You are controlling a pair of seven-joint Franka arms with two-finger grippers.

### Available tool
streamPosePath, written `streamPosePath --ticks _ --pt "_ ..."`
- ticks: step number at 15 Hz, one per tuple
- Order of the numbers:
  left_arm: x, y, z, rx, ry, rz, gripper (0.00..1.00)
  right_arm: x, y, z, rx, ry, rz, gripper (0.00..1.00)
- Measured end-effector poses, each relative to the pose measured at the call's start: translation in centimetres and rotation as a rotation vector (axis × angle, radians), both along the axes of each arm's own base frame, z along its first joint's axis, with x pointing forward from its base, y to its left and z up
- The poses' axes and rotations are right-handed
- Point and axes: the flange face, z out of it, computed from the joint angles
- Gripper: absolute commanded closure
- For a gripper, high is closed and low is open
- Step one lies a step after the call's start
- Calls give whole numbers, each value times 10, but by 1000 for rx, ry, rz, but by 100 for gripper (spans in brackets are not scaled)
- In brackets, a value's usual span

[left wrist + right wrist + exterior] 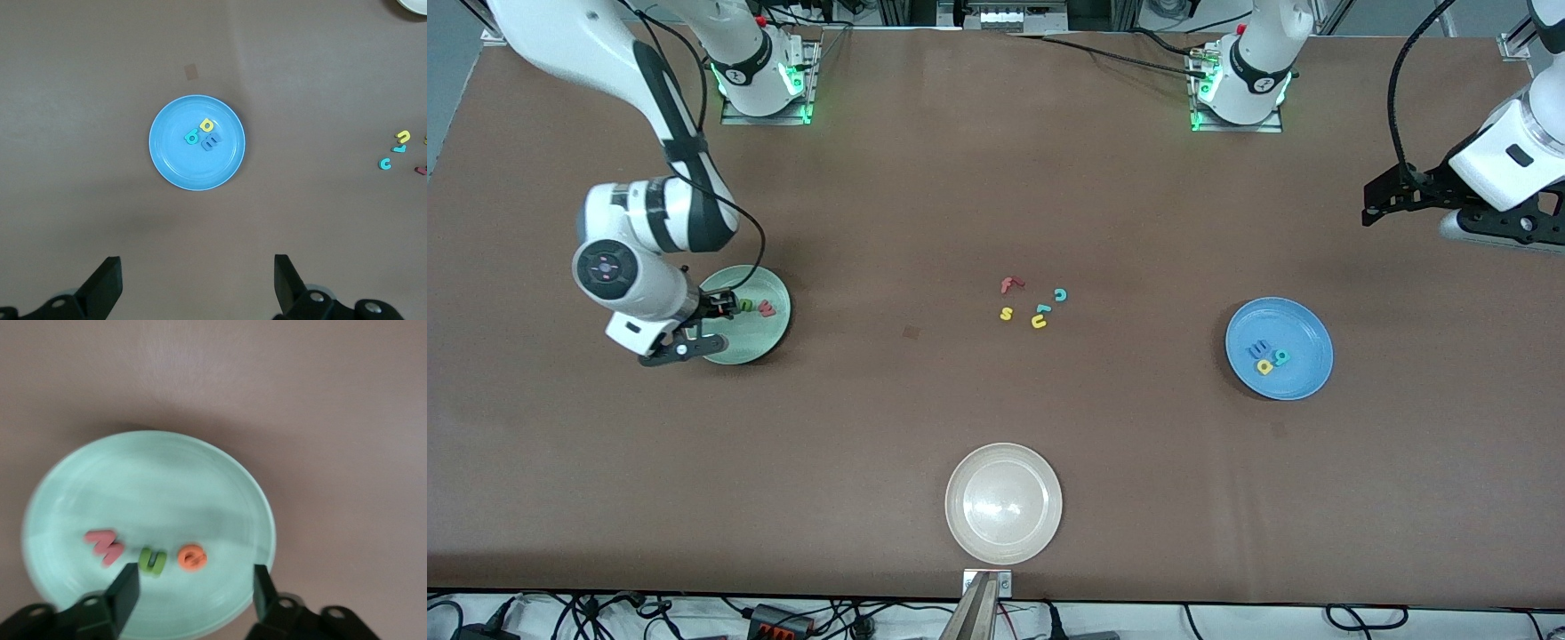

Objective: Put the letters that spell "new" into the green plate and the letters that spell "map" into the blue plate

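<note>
Right gripper [193, 593] hangs low over the green plate [769, 342] at the right arm's end of the table, jaws spread, nothing between them. In the right wrist view all three letters lie flat in the plate in a row: pinkish-red w [103, 547], dark green n [152, 561], orange e [192, 557]. The e sits between the open fingers and clear of both pads, so it is let go.

Left gripper [197, 283] is held high over the table at the left arm's end, fingers wide apart and empty; that arm waits. In its wrist view the blue plate [173, 167] carries the yellow a [207, 125], teal p [191, 138] and blue m [211, 141], bunched together and touching.

Left on the table mid-way between the plates: red f [1010, 284], teal c [1060, 294], yellow s [1006, 313], yellow u [1039, 322] and one more small teal piece [1041, 309] I cannot read. The whitish-beige plate [960, 524], nearest the front camera, holds nothing.

Judgement: both words look placed.

Handling note: the letters appear to be thin foam, so probably very light, soft and springy, not fragile. If one needs re-seating, pinch across a straight stroke from above with a light squeeze. Hard pressure would likely deform it or flick it out. The plates look smooth and glossy, so a nudged letter may slide.
</note>
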Motion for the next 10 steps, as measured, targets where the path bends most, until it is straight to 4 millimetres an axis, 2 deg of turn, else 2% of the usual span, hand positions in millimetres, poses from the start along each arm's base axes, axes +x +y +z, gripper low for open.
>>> streamPosePath --ticks 3,6,7,10 --pt "-2 -4 1 1 13 -7 0 10 -4 89 60 29 -96 0" --pt "-4 -4 4 1 21 -7 0 22 -23 164 130 29 -177 0" --pt "-4 -4 4 1 25 -7 0 25 -30 181 139 25 -192 0" --pt "-5 -4 4 1 28 -7 0 29 -46 215 144 8 -217 0"
